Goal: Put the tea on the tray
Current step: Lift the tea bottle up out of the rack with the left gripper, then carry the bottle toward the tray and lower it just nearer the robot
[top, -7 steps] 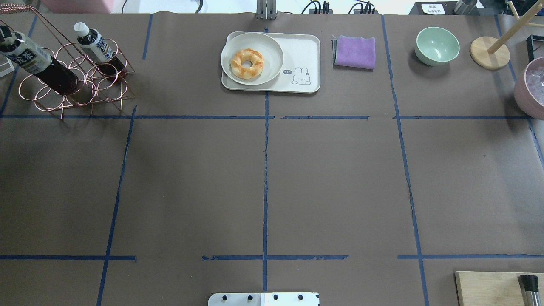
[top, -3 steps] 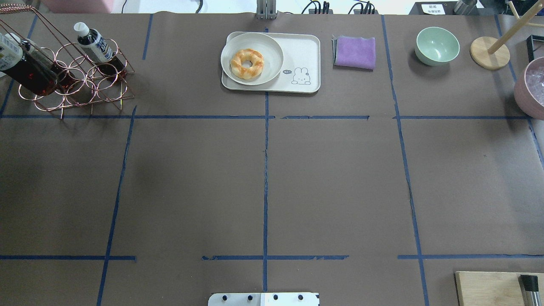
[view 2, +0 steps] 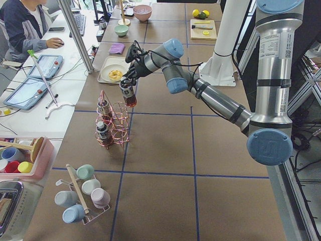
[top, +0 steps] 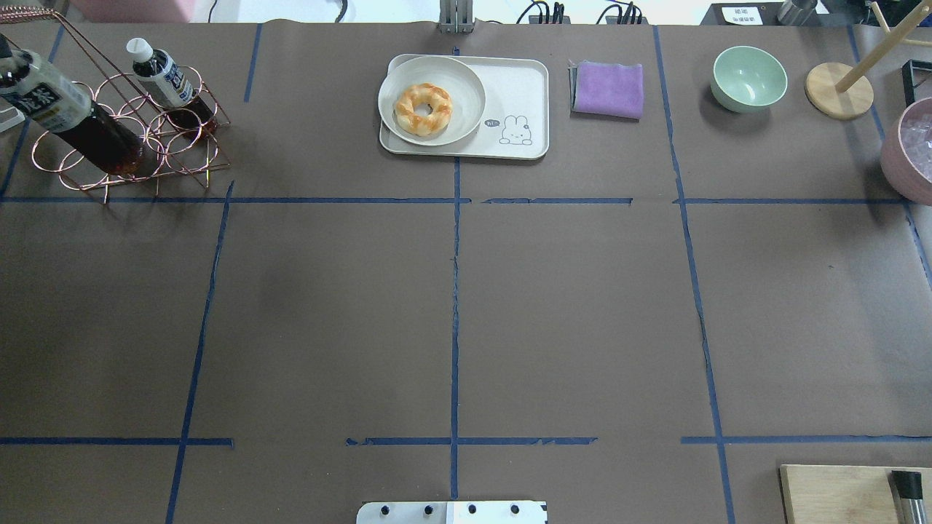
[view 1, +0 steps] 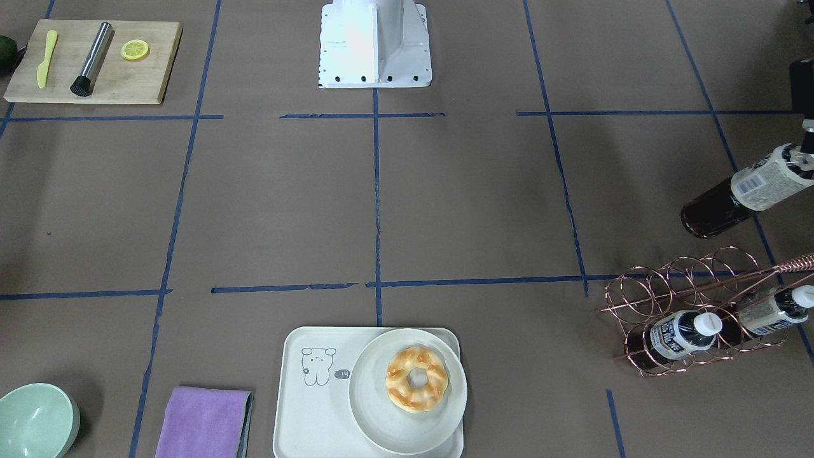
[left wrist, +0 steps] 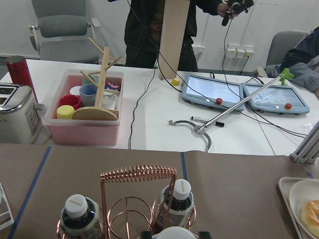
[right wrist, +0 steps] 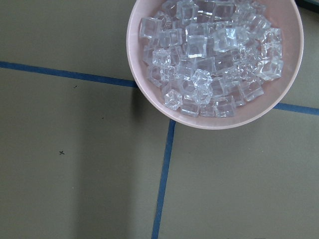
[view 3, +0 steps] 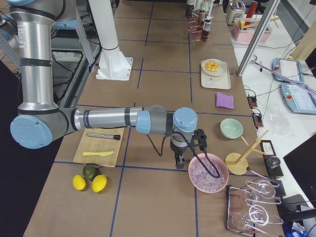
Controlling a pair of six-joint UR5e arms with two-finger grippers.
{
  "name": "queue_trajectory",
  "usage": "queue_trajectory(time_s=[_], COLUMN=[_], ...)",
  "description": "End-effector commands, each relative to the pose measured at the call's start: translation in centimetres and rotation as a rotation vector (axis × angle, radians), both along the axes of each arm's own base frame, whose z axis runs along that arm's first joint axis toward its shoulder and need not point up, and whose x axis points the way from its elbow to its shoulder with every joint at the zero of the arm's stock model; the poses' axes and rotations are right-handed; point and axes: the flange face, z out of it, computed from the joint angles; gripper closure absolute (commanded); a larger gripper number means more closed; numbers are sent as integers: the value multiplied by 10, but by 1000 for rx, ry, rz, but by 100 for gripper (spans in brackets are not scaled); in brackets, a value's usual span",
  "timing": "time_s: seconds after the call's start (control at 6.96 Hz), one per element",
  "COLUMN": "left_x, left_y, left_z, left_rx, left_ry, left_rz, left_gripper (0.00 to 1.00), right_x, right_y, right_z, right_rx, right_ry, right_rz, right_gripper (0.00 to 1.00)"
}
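Brown-paper table (view 2: 165, 150), blue tape grid, operator desks along its far edge.

Exterior left: near arm reaches out over the table. The left gripper (view 2: 126, 82) is clamped on the neck of the tea (view 2: 130, 96). The bottle hangs in the air, base down and slightly tilted, just above one end of the copper wire rack (view 2: 111, 125). Two more bottles (view 2: 102, 131) sit in the rack.

Overhead: tea is at the far-left corner, tilted, with its cap end toward the view's left edge. Its dark base overlaps the rack's front rings from this angle. The tray (top: 535, 102) is at the far centre, well apart from the tea. A round plate (top: 466, 116) with a donut (top: 423, 109) covers the tray's left part, and the bear-drawing end is bare. The purple cloth (top: 608, 89) and then the green bowl (top: 748, 78) lie to the tray's right.

Front-facing: tea is at the right edge, on the robot side of the rack and clear of the rings. Its label faces up and the cap end is cut by the frame.

Left wrist: white cap at the bottom edge, dark fingertips (left wrist: 145, 233) on either side of it. Rack handle and both racked bottles are just beyond.

Exterior right: near arm is stretched low. The right gripper (view 3: 178, 159) hangs just beside the pink bowl (view 3: 208, 173) of ice. Jaw state: cannot tell.

Right wrist: ice bowl from above, sitting over a tape crossing.
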Motion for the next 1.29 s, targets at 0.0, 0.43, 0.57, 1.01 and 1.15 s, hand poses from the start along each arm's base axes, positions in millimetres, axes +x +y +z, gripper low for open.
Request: queue_trajectory(time_s=[0.0, 0.43, 0.57, 1.01, 1.15], left_x=[90, 223, 270, 388, 406], left_y=[-3, 28, 40, 40, 48], left_z=[-48, -153, -184, -229, -225], left_rx=[15, -43, -92, -101, -98], left_ry=[-56, -51, -22, -32, -56], left_rz=[13, -74, -111, -178, -169], left_gripper=[98, 98, 98, 98, 98], right_x=[0, 0, 0, 0, 0], right_y=[0, 0, 0, -1, -1], right_z=[1, 1, 1, -1, 0], right_rx=[-2, 0, 0, 3, 1], right_ry=[0, 0, 0, 0, 0], right_rz=[0, -1, -1, -1, -1], right_gripper=[0, 0, 0, 0, 0])
